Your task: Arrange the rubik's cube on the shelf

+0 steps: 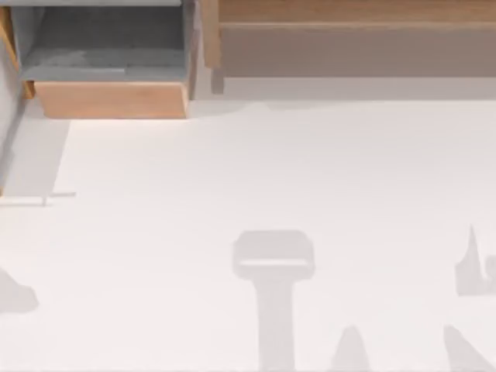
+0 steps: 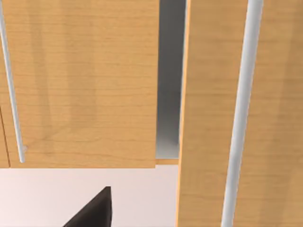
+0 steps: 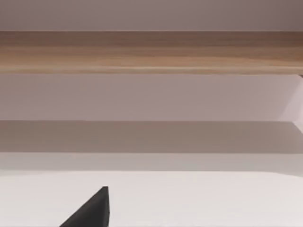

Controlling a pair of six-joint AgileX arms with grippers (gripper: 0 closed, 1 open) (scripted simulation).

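Top view: the shelf runs along the far edge toward the right, its taupe front panel facing the white table, with a wooden upright at its left end. To the left stands a grey box compartment with a light wood front. Arm shadows fall on the near part of the table. The rubik's cube cannot be located on the table or on the shelf. Left wrist view: wooden cabinet panels with pale rod handles and a dark finger tip of the left gripper; jaw state cannot be told. Right wrist view: the shelf edge faces the camera above the table, with a dark finger tip of the right gripper; jaw state cannot be told. Judgement: the step looks like a start or rest pose. The next move calls for finding the cube before any grasp.
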